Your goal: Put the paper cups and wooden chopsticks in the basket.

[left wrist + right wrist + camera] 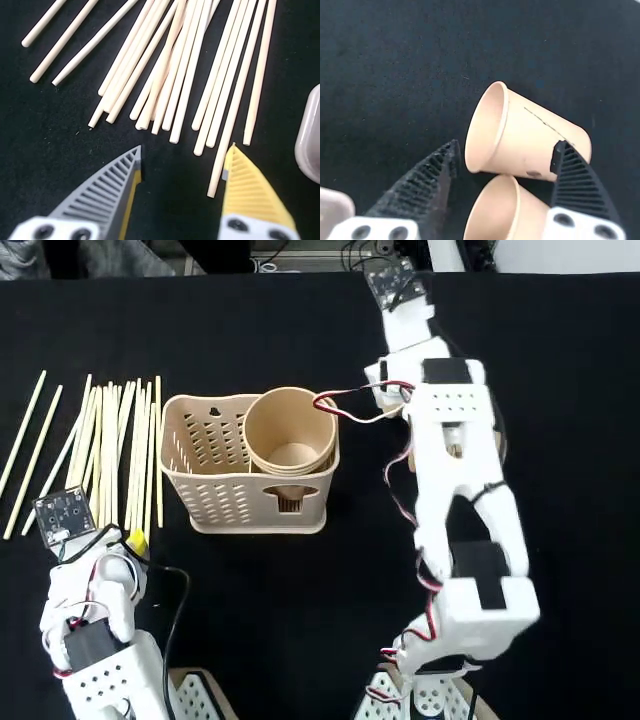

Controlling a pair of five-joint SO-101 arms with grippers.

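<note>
A: Any words, numbers or labels to read here?
B: None legible. The paper cup (530, 140) bears a thin dark line and a small smudge, not letters.
A: And the basket (215, 505)?
B: Plain perforated walls, with no print I can make out.

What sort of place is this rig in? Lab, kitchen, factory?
Most likely a robotics lab bench: a black-covered table, a left arm and right arm side by side on it, and loose cables at the far edge. The basket and chopsticks look like staged props.
</note>
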